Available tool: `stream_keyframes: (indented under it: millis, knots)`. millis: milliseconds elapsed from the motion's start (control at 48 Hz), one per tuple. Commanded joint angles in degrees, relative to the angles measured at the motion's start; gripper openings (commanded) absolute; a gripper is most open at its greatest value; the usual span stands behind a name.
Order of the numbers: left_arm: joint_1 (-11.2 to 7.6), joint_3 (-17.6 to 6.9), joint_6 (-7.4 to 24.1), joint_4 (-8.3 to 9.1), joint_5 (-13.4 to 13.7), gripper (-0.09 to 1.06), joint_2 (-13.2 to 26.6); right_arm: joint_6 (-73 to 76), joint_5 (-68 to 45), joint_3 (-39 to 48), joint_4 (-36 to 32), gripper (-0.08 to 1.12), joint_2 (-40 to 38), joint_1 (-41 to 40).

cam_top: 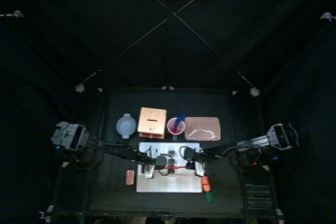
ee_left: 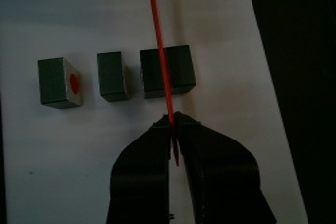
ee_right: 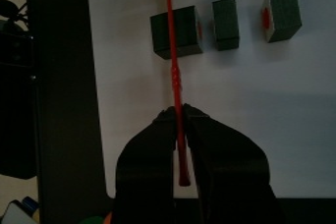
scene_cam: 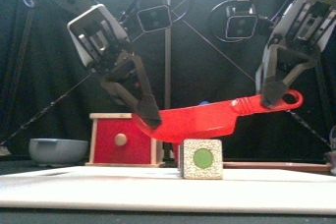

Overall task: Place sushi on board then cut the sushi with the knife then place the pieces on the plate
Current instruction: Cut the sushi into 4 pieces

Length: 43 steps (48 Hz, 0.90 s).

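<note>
A red toy knife (scene_cam: 210, 118) hangs tilted above the white cutting board (scene_cam: 79, 189), held at both ends. My left gripper (scene_cam: 147, 118) is shut on one end and my right gripper (scene_cam: 273, 98) on the handle end. Below the blade, the dark green sushi roll stands on the board in three separate blocks (ee_left: 168, 71) (ee_left: 114, 76) (ee_left: 59, 81). The knife (ee_left: 157, 41) runs over the nearest block. In the right wrist view the knife (ee_right: 172, 61) also crosses the nearest block (ee_right: 174, 28). The front view shows one block (scene_cam: 201, 159) end-on.
Behind the board stand the wooden box with a red drawer front (scene_cam: 121, 140), the blue-grey bowl (scene_cam: 58, 149) at the left, a red cup (cam_top: 176, 124) and the pink tray (cam_top: 203, 128). Small toy foods lie at the board's left (cam_top: 130, 176) and right (cam_top: 206, 184).
</note>
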Motion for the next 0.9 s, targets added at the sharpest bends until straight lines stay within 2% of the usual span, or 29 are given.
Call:
stream_keyframes:
  millis: [21,292,542,896]
  knots:
    - [-0.53,-0.6,0.2,-0.09,0.2,0.46,-0.3,0.1,0.1,-0.5,0.1,0.44,-0.6,0.2]
    - [-0.53,-0.6,0.1,-0.18,0.2,0.46,0.4,0.1,-0.1,-0.7,0.1,0.44,0.9,0.4]
    - [-0.53,-0.6,0.3,-1.76,0.2,0.46,1.8,0.1,-1.2,-0.9,1.8,0.44,4.0,1.7]
    - [-0.62,-0.8,0.2,-2.46,0.2,0.46,4.0,0.1,-3.3,-2.3,3.4,0.44,9.1,4.1]
